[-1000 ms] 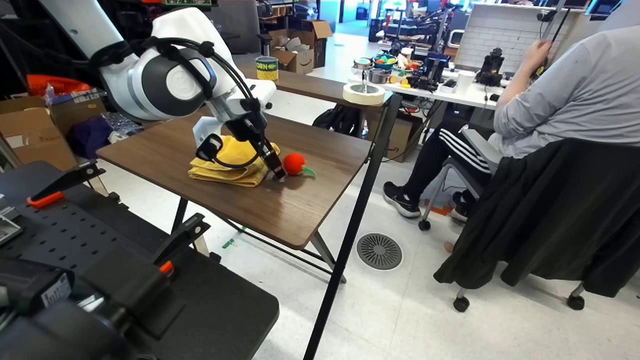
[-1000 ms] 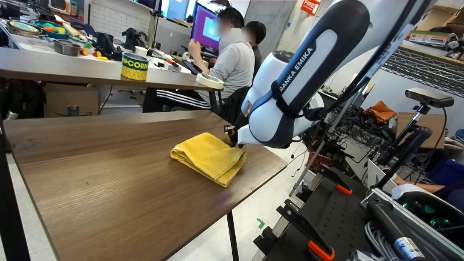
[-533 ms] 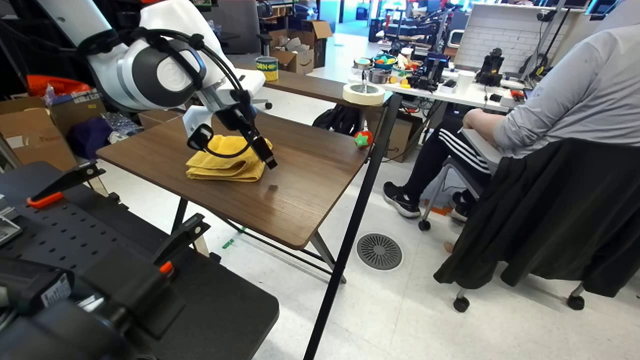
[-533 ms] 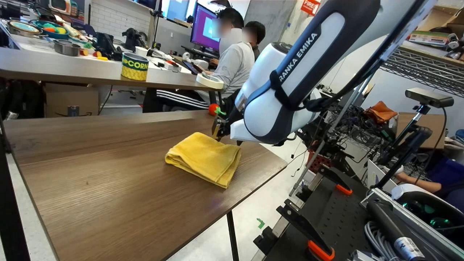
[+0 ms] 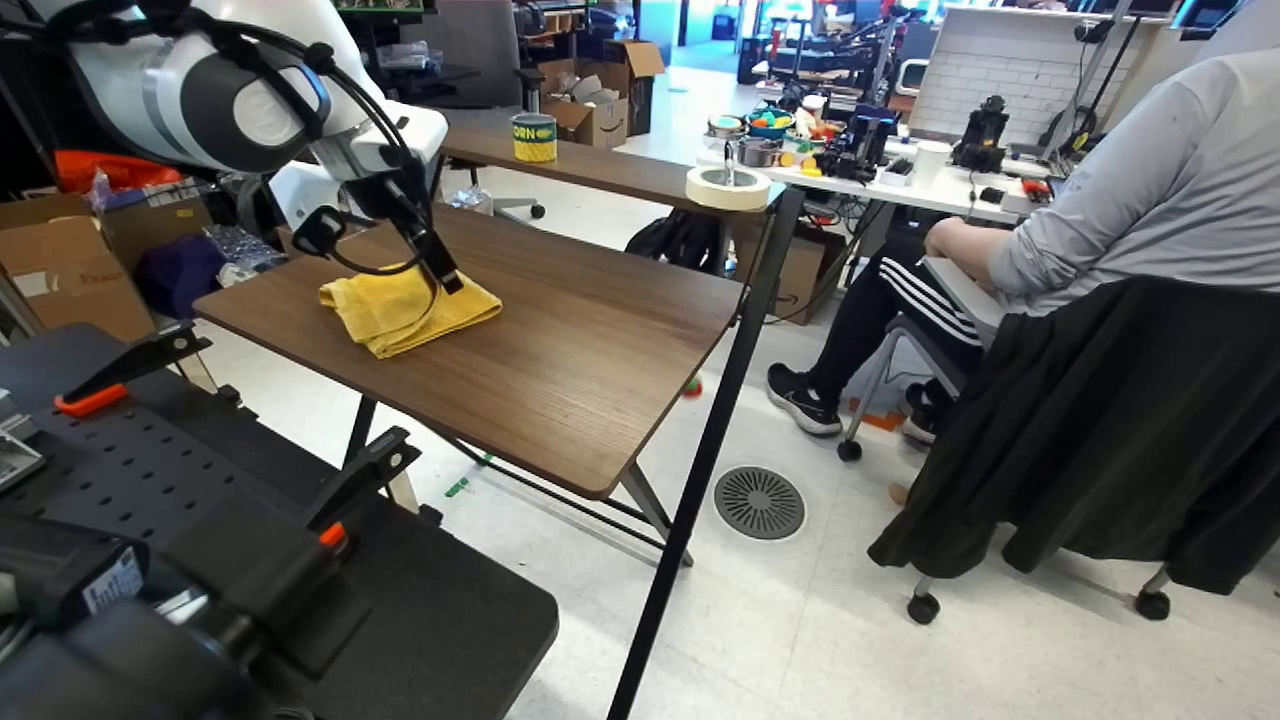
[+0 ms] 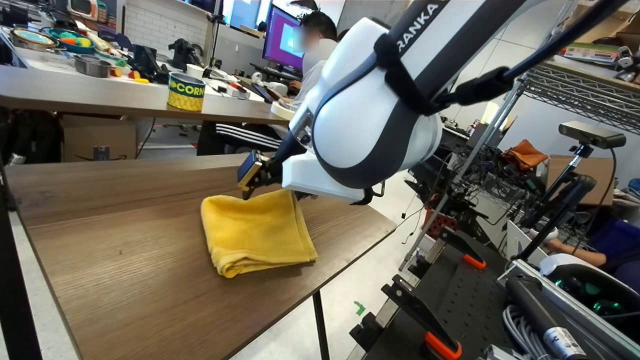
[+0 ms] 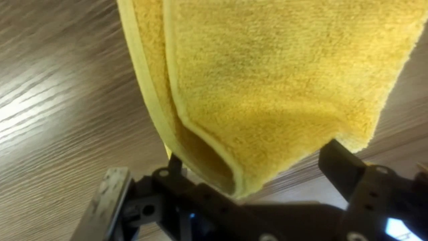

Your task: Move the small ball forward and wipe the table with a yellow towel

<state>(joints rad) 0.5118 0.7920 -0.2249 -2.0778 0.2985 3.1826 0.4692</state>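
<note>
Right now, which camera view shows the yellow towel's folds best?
The wrist view: it looks closely at the yellow towel, showing its layered edges and open fold near the gripper, though part is cut off. Both exterior views show it smaller, folded on the table, with the gripper partly in front.

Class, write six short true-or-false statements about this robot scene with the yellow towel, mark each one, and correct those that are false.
1. The yellow towel lies on the table. True.
2. The gripper is shut. False: its fingers stand apart, with a towel corner between them in the wrist view.
3. The towel is spread out in a single layer. False: it is folded.
4. The corn can stands upright on a raised brown surface. True.
5. The tape roll lies on the towel. False: it lies on that same brown surface.
6. A dark garment hangs over the chair. True.
</note>
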